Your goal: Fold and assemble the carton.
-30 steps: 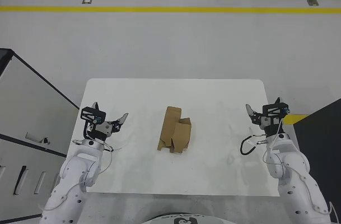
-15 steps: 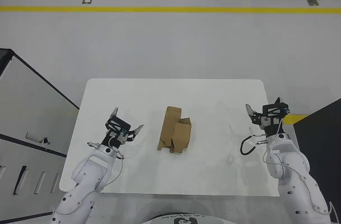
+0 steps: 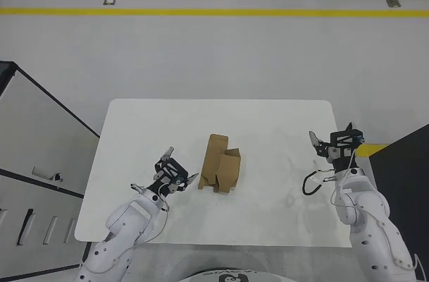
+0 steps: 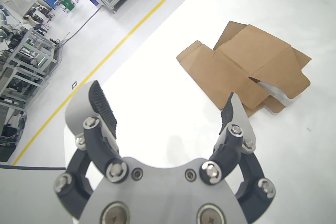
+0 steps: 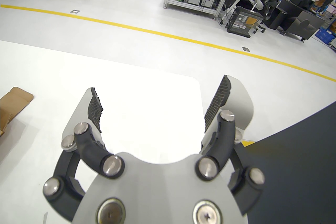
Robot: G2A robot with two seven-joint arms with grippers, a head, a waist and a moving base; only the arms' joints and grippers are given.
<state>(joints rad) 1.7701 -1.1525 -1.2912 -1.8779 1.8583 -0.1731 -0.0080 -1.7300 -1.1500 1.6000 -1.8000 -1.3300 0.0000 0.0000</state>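
one carton (image 3: 220,163) lying flat on table (image 3: 270,127); left jaws spread nearby.

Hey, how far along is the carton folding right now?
Done: nothing; the carton lies unfolded, mostly flat, on the table. In hand: the open left gripper hovers just short of the carton's edge, touching nothing; the open right gripper hangs at the table's side. To do: gripping, folding, assembling.
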